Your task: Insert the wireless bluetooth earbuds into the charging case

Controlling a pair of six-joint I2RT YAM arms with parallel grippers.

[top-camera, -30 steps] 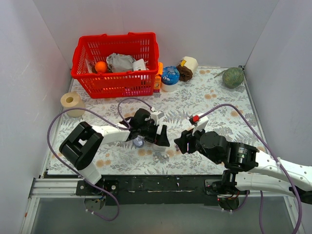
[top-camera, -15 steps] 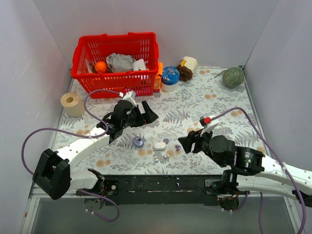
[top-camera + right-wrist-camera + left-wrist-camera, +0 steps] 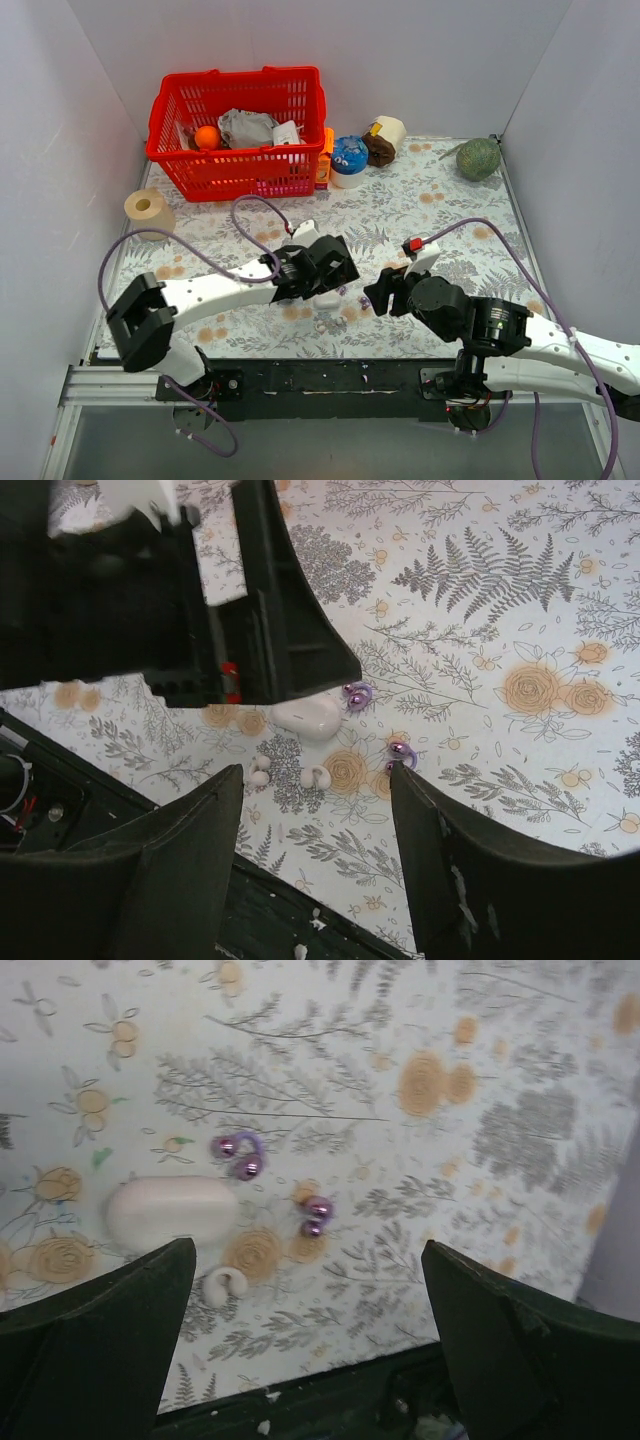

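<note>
The charging case (image 3: 170, 1212) is a pale closed pebble lying on the floral mat; it also shows in the right wrist view (image 3: 308, 717). Two shiny purple earbuds lie loose just right of it: one (image 3: 238, 1155) touching or nearly touching the case, the other (image 3: 316, 1214) a little further off. Both show in the right wrist view (image 3: 357, 693) (image 3: 400, 753). My left gripper (image 3: 310, 1360) (image 3: 325, 268) hovers open and empty above them, with the case still visible in the top view. My right gripper (image 3: 320, 870) (image 3: 385, 293) is open and empty, just right of the buds.
Small white curled pieces (image 3: 316, 777) (image 3: 258, 771) lie in front of the case, close to the table's black front edge (image 3: 330, 375). At the back stand a red basket (image 3: 240, 175), a paper roll (image 3: 148, 210), a blue ball (image 3: 350, 153) and a green lump (image 3: 478, 158).
My left gripper has swung from the back left to right over the case and buds. My right gripper has barely moved. Case and buds have not moved.
</note>
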